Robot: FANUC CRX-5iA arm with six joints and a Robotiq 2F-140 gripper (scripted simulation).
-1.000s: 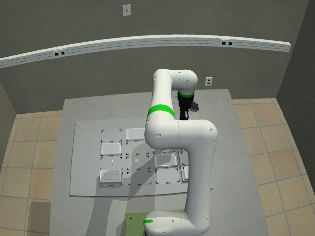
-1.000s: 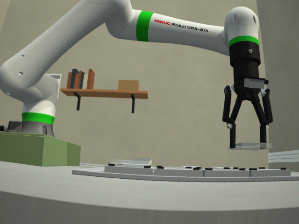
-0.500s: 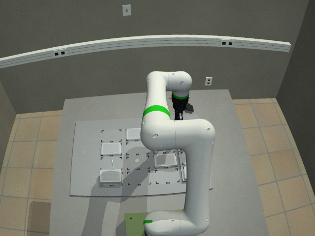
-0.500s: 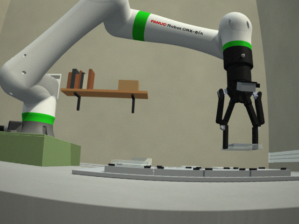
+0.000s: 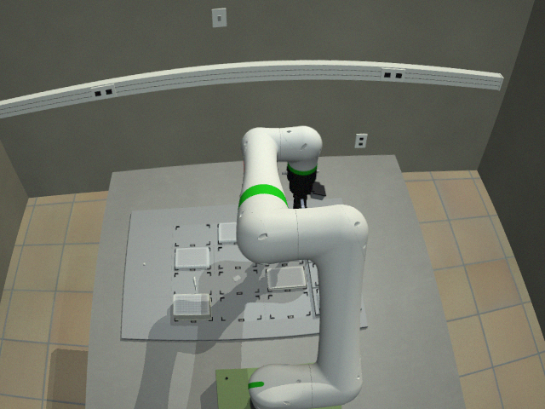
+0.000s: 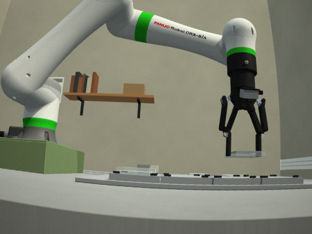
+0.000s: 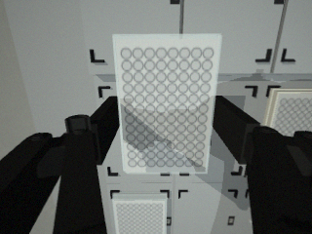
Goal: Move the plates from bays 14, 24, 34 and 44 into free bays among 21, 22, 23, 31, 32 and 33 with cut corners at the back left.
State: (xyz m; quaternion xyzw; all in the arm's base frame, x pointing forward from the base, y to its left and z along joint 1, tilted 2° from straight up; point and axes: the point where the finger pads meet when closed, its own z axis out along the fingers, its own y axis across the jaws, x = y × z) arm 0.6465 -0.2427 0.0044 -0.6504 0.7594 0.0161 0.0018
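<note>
My gripper (image 6: 243,152) clamps a sealed plate (image 7: 166,102) by its long sides, level, high above the deck (image 6: 226,185) to clear the corner pieces.

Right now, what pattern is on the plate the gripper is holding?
A grid of small grey circles on white across the plate, clearest in the wrist view.
</note>
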